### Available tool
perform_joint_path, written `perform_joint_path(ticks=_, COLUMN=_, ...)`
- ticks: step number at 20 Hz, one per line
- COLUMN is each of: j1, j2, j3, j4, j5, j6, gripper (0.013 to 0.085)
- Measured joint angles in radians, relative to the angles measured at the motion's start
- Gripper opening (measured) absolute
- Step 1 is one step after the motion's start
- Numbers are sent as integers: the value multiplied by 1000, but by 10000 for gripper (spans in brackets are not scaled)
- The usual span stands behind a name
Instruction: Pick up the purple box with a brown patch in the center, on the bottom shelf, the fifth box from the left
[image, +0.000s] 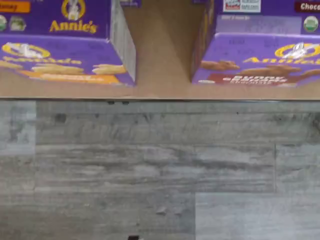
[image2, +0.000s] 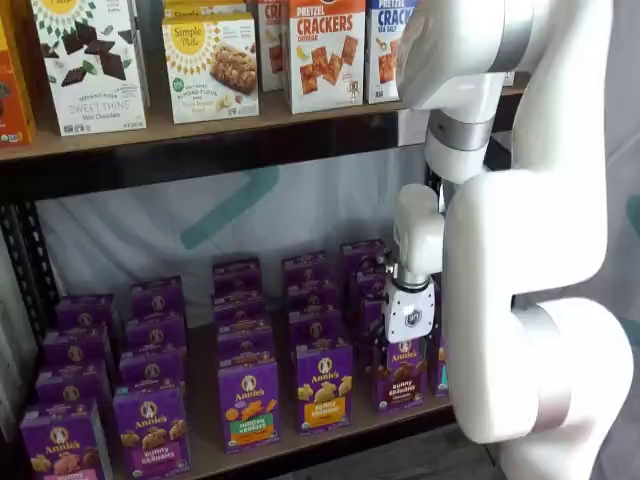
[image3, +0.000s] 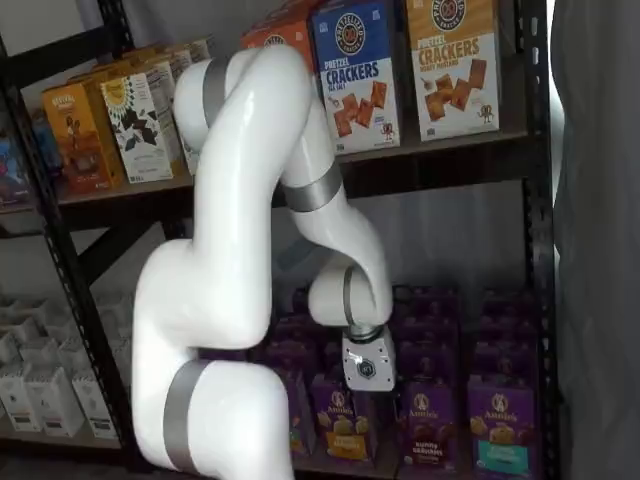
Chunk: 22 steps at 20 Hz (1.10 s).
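The purple box (image: 260, 60), with brown bunny crackers and a dark brown band, stands at the front of its row on the bottom shelf (image: 160, 90). It shows in both shelf views (image2: 400, 376) (image3: 426, 424). My gripper (image2: 408, 338) hangs in front of the shelf, just above and before this box; in a shelf view (image3: 366, 386) its white body sits between the orange-banded carton (image3: 346, 422) and the brown-banded one. Its fingers do not plainly show. The wrist view looks at the gap between the orange-banded carton (image: 65, 55) and the purple box.
Several rows of purple cartons fill the bottom shelf (image2: 205, 440). A green-banded carton (image3: 497, 426) stands right of the purple box. Cracker boxes (image2: 325, 50) line the upper shelf. A black rack post (image3: 537, 250) is at the right. Grey plank floor (image: 160, 170) lies below.
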Motion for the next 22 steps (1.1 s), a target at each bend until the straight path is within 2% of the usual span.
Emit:
perform_joint_path(ticks=2, j1=-8, j2=20, j3=-20, j4=-18, j5=-10, j6=9, gripper=850)
perform_joint_path(ticks=6, j1=-12, j2=47, j3=-59, j4=28, j5=-8, j6=-40, gripper=850)
perform_joint_path(ticks=9, j1=-16, j2=64, j3=-87, j4=28, j5=-3, j6=-44, gripper=850)
perform_joint_path(ticks=14, j1=-19, j2=89, j3=-131, j4=80, j5=28, j6=-97, gripper=850)
perform_joint_path(ticks=22, j1=-59, j2=146, j3=-216, j4=-42, j5=49, j6=-18, gripper=850)
